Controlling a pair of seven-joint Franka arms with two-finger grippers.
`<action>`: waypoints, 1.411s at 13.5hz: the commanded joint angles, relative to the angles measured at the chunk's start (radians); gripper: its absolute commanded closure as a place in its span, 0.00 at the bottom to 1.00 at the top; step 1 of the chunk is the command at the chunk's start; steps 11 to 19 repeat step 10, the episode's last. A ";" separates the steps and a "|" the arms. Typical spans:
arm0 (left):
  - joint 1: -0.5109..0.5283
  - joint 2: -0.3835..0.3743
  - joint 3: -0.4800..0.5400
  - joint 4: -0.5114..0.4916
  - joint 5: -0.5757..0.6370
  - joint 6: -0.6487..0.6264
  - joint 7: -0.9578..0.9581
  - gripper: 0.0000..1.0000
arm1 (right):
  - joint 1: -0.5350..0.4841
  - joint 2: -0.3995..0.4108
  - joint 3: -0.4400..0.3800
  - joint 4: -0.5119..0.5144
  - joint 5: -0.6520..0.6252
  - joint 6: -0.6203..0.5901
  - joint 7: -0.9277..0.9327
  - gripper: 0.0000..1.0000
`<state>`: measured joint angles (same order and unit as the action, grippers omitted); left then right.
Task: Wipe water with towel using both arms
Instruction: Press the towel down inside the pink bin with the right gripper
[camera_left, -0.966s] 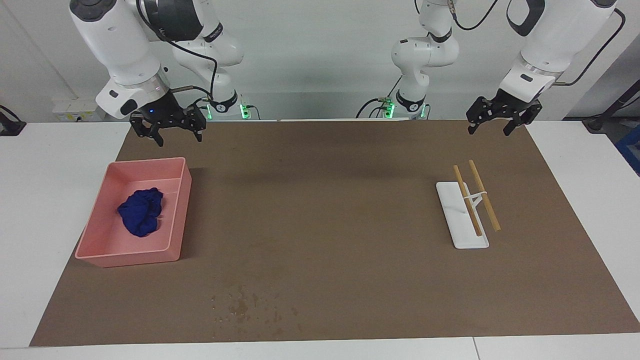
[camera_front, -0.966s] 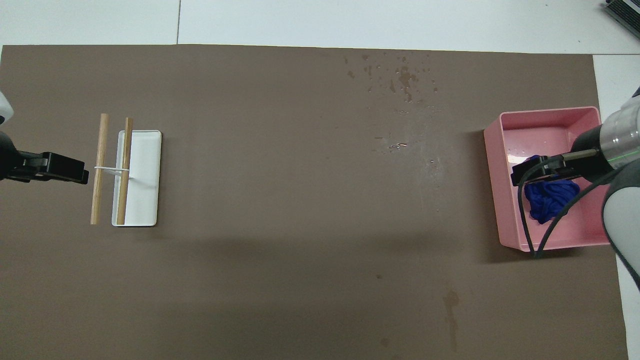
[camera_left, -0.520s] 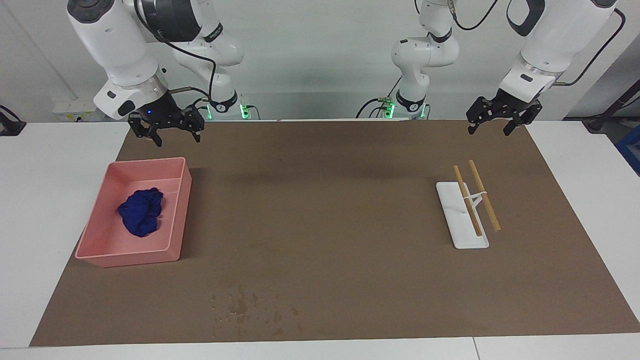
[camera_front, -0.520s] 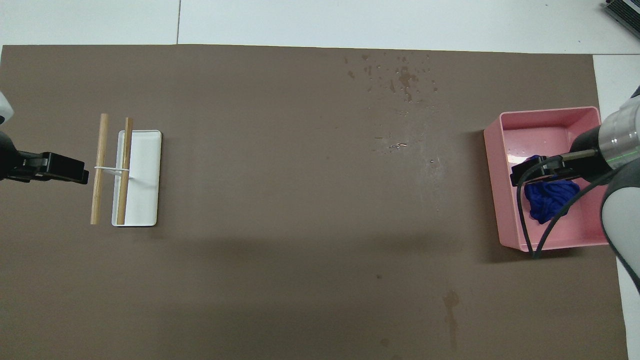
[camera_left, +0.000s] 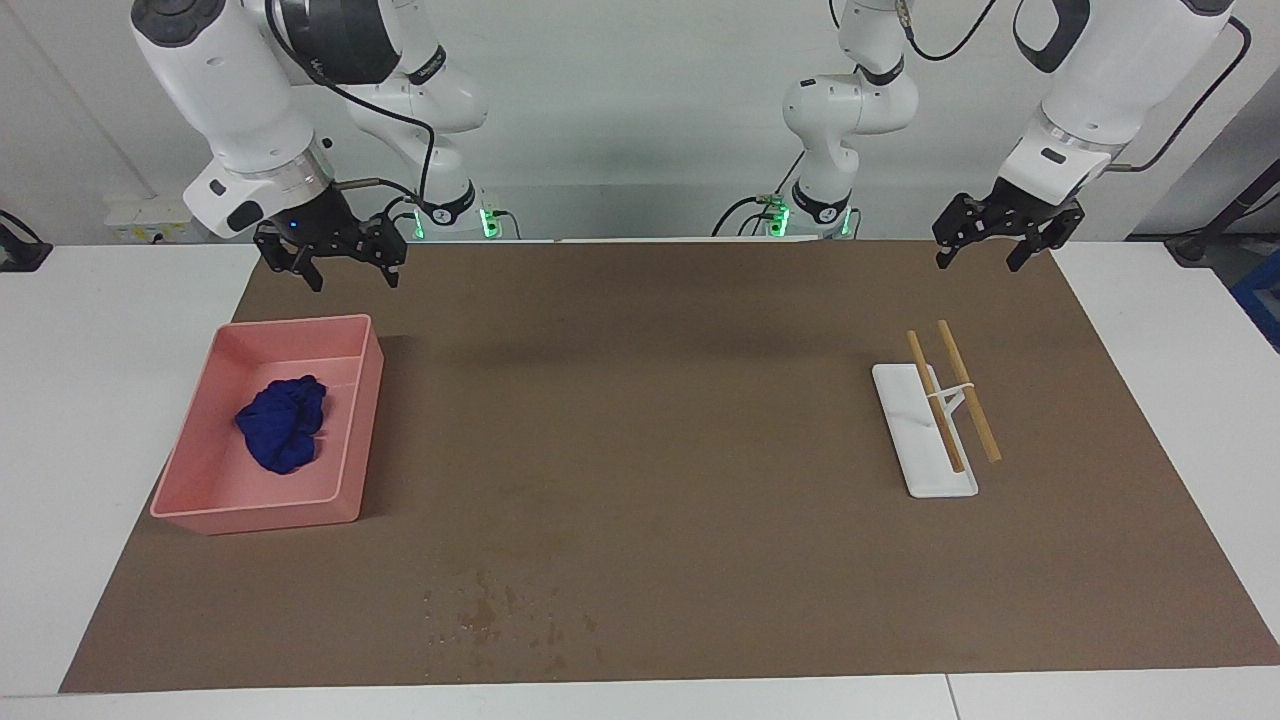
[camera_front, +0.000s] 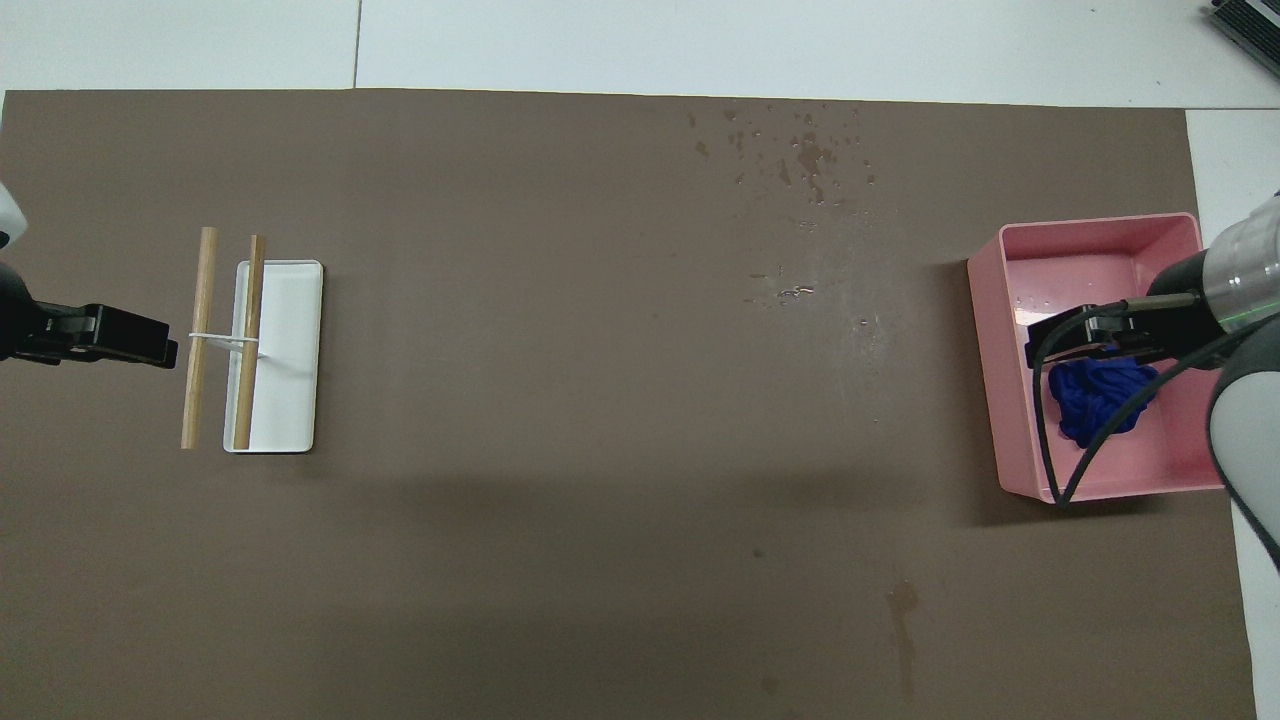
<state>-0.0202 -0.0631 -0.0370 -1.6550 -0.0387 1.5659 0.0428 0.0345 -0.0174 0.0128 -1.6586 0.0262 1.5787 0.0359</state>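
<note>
While both arms hang raised at the robots' edge of the brown mat (camera_left: 700, 420), nothing is gripped. Right gripper (camera_left: 343, 268): jaws spread wide, empty, up in the air over the pink tray's (camera_left: 365, 420) middle in the overhead view; in the facing view it stands clear above the robot-side rim, touching nothing. Towel (camera_left: 283, 424), a crumpled blue bundle, lies in the tray below those jaws, apart from them. Left gripper (camera_left: 985, 250): jaws also spread, empty, raised beside the white rack (camera_left: 905, 430) with two wooden rods, toward the left arm's end, no contact. Water (camera_left: 490, 615): dark blotch plus scattered droplets on the mat, well apart from both sets of jaws, farther from the robots than the tray.
</note>
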 joint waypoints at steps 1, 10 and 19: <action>-0.004 -0.020 0.002 -0.019 0.022 0.003 0.005 0.00 | -0.025 -0.010 0.003 -0.020 -0.023 0.038 0.003 0.00; -0.004 -0.020 0.002 -0.019 0.022 0.003 0.005 0.00 | -0.044 -0.009 0.004 -0.020 -0.031 0.046 -0.034 0.00; -0.004 -0.020 0.002 -0.019 0.022 0.003 0.005 0.00 | -0.044 -0.009 0.004 -0.020 -0.031 0.046 -0.034 0.00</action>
